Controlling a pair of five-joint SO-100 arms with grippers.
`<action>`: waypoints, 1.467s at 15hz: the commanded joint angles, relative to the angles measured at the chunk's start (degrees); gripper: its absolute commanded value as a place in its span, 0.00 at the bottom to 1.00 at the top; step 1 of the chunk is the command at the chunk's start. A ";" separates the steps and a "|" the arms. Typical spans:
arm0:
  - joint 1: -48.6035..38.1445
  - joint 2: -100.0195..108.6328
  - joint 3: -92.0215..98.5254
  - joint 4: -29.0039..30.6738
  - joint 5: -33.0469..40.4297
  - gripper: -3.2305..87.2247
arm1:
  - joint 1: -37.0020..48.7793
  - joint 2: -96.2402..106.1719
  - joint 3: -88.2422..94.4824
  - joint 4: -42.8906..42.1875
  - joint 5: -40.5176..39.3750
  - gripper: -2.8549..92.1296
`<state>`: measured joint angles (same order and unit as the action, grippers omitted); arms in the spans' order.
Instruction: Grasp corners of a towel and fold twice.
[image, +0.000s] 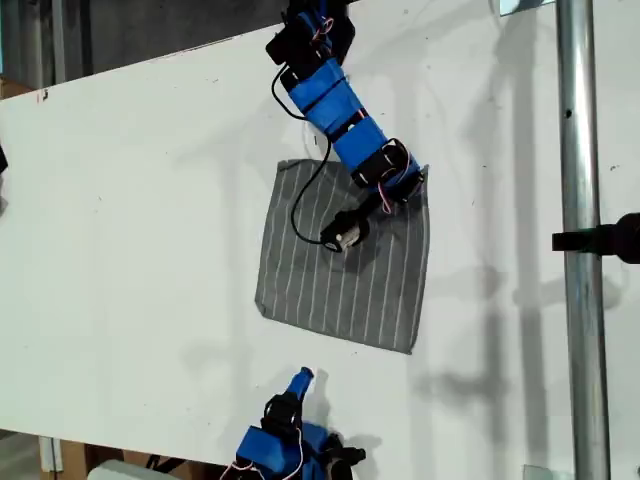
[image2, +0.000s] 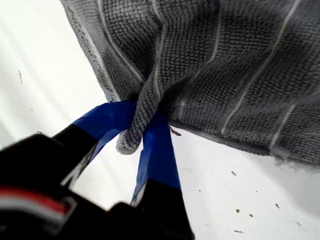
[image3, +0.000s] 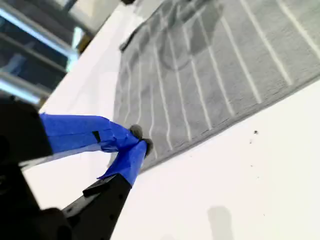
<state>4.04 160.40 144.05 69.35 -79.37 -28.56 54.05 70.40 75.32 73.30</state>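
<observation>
Only the first wrist view shows a hand (image2: 140, 135) (image3: 135, 147) clamped on a towel (image: 345, 270) corner

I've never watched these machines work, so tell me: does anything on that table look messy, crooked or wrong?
Only small things: the towel lies skewed to the table edges, and one corner is bunched where my first gripper pinches it.

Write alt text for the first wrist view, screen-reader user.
My first claw, blue-taped, is shut on a bunched corner of the dark grey pinstriped towel, pinching the fabric into a fold between its jaws. The rest of the towel spreads beyond the claw over a white table marked with small dark specks.
</observation>
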 joint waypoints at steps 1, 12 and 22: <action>7.73 -34.63 -25.75 -1.32 3.87 0.00 | 1.67 1.41 0.44 0.70 -0.88 0.03; 18.72 -82.09 -59.15 9.23 13.80 0.45 | 1.41 2.90 0.18 1.58 -0.35 0.03; 19.42 -92.20 -51.68 -1.49 7.12 0.00 | 1.41 4.39 0.18 1.93 -0.26 0.03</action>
<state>23.38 65.48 92.20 65.92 -72.42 -28.12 55.72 71.28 76.38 73.30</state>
